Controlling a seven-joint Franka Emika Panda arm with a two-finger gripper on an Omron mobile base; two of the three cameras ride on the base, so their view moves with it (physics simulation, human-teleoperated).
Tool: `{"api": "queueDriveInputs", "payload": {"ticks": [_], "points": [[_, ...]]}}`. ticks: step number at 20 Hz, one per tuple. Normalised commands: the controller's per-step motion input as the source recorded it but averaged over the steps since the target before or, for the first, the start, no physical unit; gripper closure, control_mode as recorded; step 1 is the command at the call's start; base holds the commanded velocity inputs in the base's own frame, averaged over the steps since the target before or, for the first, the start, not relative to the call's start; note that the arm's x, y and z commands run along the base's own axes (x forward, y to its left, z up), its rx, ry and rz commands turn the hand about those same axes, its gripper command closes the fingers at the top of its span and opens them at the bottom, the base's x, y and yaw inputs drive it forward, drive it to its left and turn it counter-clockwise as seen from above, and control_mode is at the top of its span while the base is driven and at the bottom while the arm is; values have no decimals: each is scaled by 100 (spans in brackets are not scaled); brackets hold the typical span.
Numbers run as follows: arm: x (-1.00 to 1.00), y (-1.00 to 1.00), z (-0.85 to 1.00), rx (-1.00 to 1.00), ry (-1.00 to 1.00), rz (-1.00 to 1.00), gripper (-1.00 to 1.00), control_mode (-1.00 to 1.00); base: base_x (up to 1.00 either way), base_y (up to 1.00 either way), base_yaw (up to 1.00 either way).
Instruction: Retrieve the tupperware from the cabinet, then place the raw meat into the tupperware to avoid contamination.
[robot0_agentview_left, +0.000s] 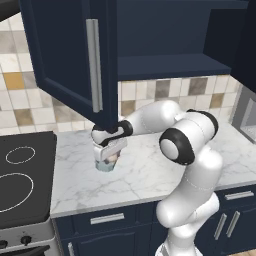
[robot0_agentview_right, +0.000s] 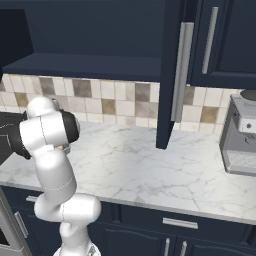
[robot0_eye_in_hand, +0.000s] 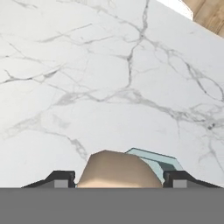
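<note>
On the marble counter (robot0_agentview_left: 150, 170) stands the tupperware (robot0_agentview_left: 105, 166), small and pale grey-blue, just below the open cabinet (robot0_agentview_left: 165, 35). My gripper (robot0_agentview_left: 109, 151) points straight down into it. In the hand view the raw meat (robot0_eye_in_hand: 118, 170) shows its tan rim between the two fingertips (robot0_eye_in_hand: 63, 177), with a corner of the tupperware (robot0_eye_in_hand: 159, 159) behind it. The gripper (robot0_eye_in_hand: 119, 177) is closed on the meat, its jaws touching it on each side. A pinkish bit of meat (robot0_agentview_left: 113, 158) shows at the container's rim.
The open cabinet door (robot0_agentview_left: 65, 55) with its long silver handle hangs right above my hand. A black stovetop (robot0_agentview_left: 22, 175) lies to the left. A grey appliance (robot0_agentview_right: 242, 135) stands at the counter's right end. Navy drawers (robot0_agentview_left: 107, 218) run under the counter edge.
</note>
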Motion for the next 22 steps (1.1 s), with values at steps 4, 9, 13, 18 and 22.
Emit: {"api": "queueDriveInputs", "payload": {"ticks": [4, 9, 13, 18, 22], "points": [[-9, -16, 0, 0, 0, 0, -100, -100, 0, 0, 0], [-12, -16, 0, 0, 0, 0, -100, -100, 0, 0, 0], [-11, -16, 1, 0, 0, 0, -100, -100, 0, 0, 0], [-6, -13, 16, 0, 0, 0, -100, -100, 0, 0, 0], [-8, -20, 42, 0, 0, 0, -100, -100, 0, 0, 0]]}}
